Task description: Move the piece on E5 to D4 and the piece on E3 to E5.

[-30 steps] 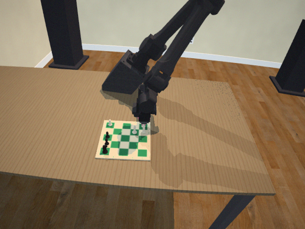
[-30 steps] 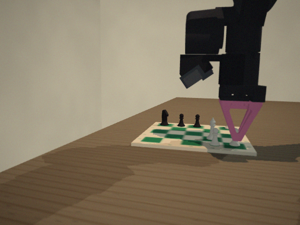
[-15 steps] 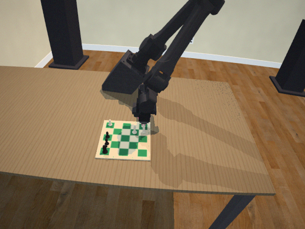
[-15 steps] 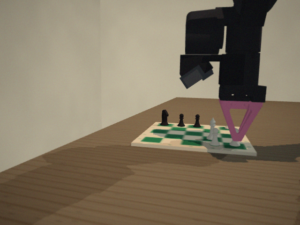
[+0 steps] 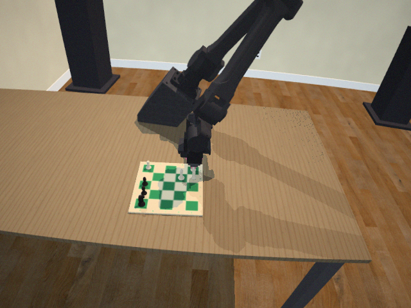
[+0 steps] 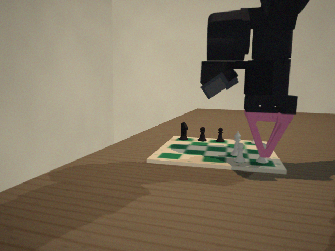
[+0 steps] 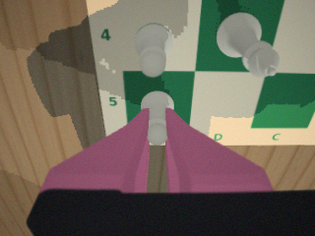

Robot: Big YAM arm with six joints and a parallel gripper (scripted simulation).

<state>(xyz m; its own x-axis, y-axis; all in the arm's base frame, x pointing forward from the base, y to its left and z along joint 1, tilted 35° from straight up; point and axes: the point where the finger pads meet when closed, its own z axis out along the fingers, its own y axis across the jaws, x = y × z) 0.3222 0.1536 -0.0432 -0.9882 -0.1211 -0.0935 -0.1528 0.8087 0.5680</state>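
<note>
The small green-and-cream chessboard (image 5: 166,212) (image 6: 189,162) (image 7: 231,132) lies on the table. My gripper (image 5: 193,171) (image 6: 264,152) (image 7: 157,118) points straight down over the board's corner square, E5. Its pink fingers are shut on the head of a white pawn (image 6: 261,160) (image 7: 157,100), whose base sits at the board's surface on that square. A second white pawn (image 6: 239,154) (image 7: 154,49) stands on the neighbouring row-4 square. A white bishop (image 6: 237,139) (image 7: 243,36) stands diagonally beside the held pawn.
A black knight (image 6: 183,131) and two black pawns (image 6: 202,134) (image 6: 220,134) stand along the far edge column, also seen in the top view (image 5: 143,191). Another white pawn (image 5: 148,164) stands in a far corner. The arm's base (image 5: 166,99) sits behind the board.
</note>
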